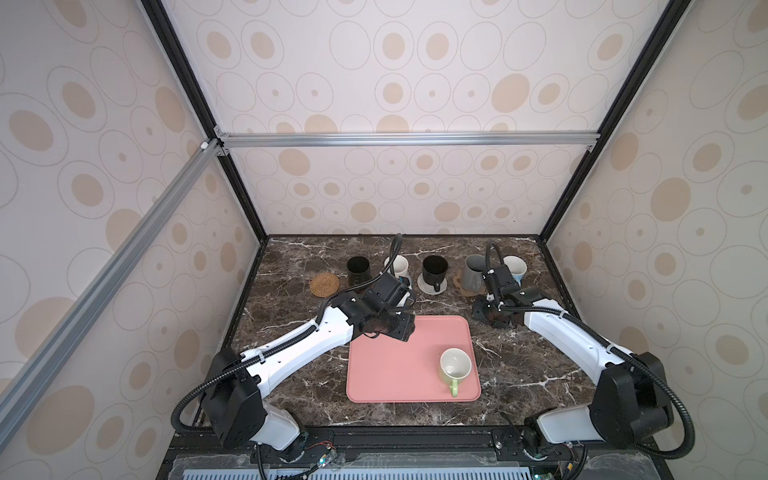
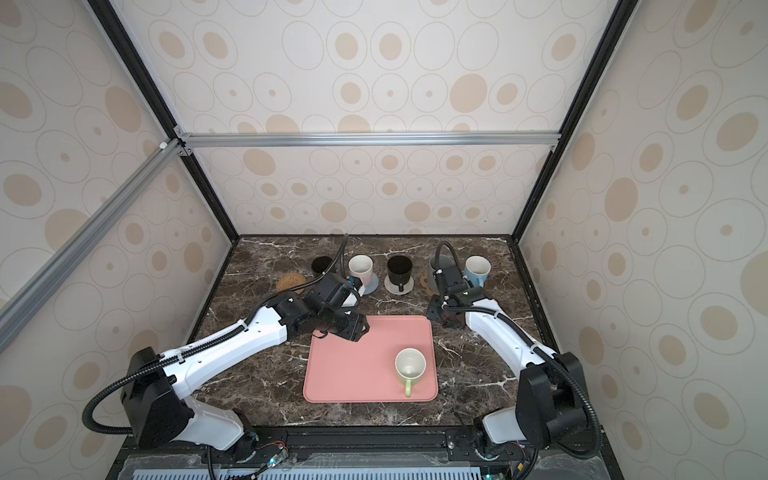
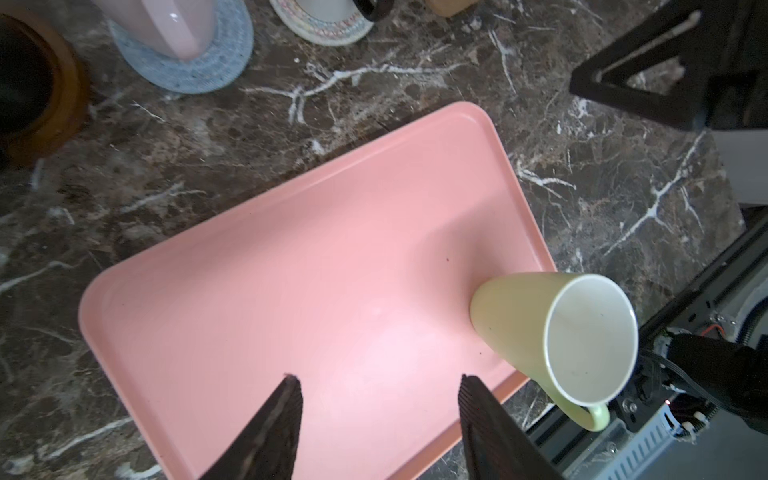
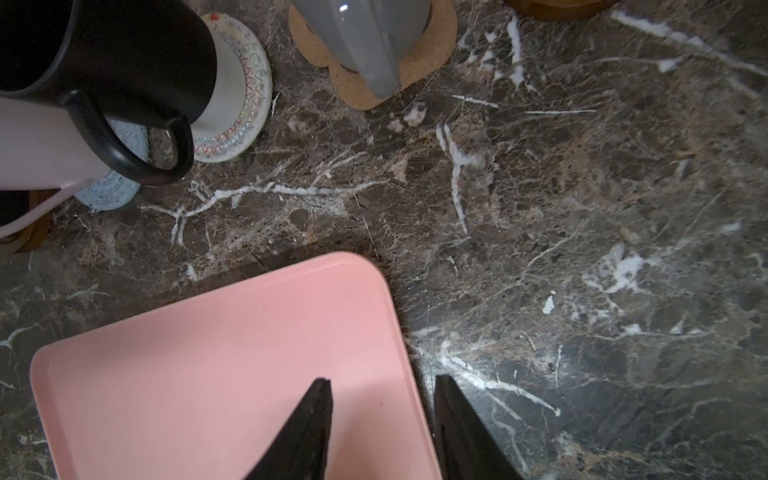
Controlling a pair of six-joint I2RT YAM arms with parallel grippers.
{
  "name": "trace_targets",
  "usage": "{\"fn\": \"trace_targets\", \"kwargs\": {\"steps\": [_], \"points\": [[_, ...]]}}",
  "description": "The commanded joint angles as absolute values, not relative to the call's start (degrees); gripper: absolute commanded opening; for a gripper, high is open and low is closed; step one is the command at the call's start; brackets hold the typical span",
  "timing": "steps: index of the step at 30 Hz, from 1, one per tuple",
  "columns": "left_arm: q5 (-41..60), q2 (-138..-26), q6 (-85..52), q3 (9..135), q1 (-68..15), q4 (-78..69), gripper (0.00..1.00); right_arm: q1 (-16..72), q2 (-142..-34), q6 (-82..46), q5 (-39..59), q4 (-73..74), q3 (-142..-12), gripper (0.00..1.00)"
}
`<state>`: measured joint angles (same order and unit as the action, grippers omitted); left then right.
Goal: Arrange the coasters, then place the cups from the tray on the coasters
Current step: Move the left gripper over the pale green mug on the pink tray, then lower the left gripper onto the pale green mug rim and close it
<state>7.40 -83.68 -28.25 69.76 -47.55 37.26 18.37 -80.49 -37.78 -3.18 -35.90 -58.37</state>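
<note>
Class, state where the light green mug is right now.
In both top views the light green mug stands upright on the pink tray, near its right front corner, handle toward its near edge.

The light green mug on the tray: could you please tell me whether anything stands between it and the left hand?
Nothing visible does. In the left wrist view the open left hand hangs over the tray, and only bare pink tray lies between it and the light green mug.

Both top views looked down from high over my whole counter (image 1: 519,365) — both wrist cameras, close above it, shared the tray (image 3: 332,249)'s far corner.
</note>
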Motion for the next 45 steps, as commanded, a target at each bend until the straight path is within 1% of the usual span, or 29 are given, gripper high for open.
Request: {"fn": "trace_targets", "kwargs": {"steps": [1,11,16,27,32,36,40,45], "points": [[8.34,-82.97,-32.7,69.66,-50.08,35.93,0.62,17.34,-81.04,-36.85,-3.6,-35.8,-59.85,0.44],[9.14,-85.1,-38.59,69.49,-57.11,34.61,0.62,15.56,-81.56,-35.97,-2.55,-34.68,-59.86,0.44],[9.41,-88.06,-42.15,70.79,-61.13,34.25,0.62,14.07,-81.47,-36.06,-2.46,-34.36,-59.43,0.44],[7.32,-92.94,-49.98,73.15,-69.08,32.94,0.61,12.94,-80.61,-33.5,-1.08,-33.54,-59.08,0.44],[6.24,-94.95,-51.91,74.93,-71.24,33.09,0.6,12.4,-80.12,-32.43,-0.27,-32.82,-58.29,0.44],[6.12,-97.94,-51.97,77.27,-72.42,34.95,0.55,11.73,-79.17,-32.0,0.09,-32.18,-56.95,0.44],[5.09,-100.83,-51.33,80.77,-73.58,38.03,0.55,11.17,-77.92,-32.18,0.39,-31.49,-55.67,0.44],[4.58,-102.27,-52.12,81.64,-73.67,39.76,0.53,10.34,-77.27,-32.36,1.01,-31.19,-54.77,0.44]]}}
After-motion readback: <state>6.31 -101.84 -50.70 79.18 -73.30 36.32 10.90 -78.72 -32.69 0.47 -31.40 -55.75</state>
